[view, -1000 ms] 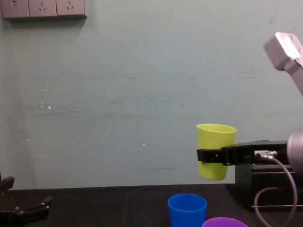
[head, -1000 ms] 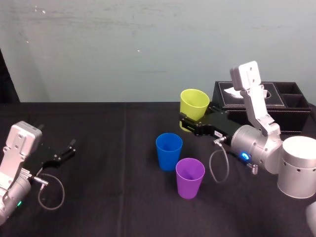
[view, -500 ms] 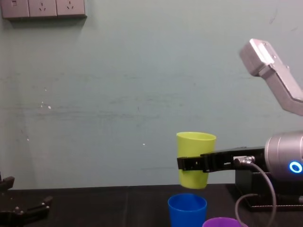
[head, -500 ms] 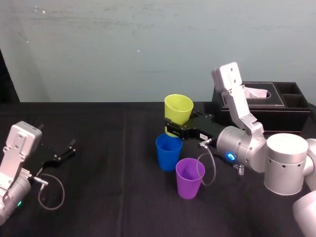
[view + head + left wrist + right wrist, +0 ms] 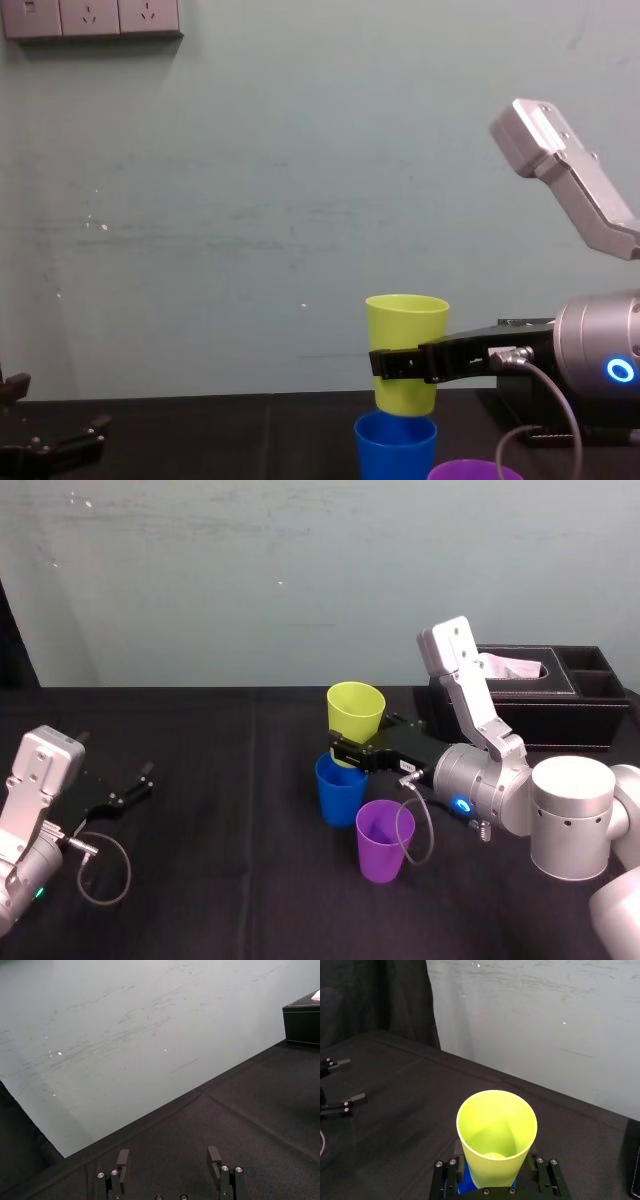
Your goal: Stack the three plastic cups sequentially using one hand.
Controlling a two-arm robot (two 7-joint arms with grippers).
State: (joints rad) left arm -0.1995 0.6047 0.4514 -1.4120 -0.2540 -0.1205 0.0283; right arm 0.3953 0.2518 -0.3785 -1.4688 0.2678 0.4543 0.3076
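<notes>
While the right gripper [image 5: 350, 753] clasps the yellow-green cup [image 5: 356, 708] over the blue cup [image 5: 340, 798] (purple cup [image 5: 384, 842] at five o'clock), the left gripper [image 5: 170, 1157] rests unclenched.

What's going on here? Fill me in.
The right gripper is shut on the yellow-green cup and holds it upright directly over the blue cup, its base right at the blue cup's mouth and not yet seated inside. The purple cup stands alone on the black table, just in front of the blue one. The left gripper sits parked and open at the table's left.
</notes>
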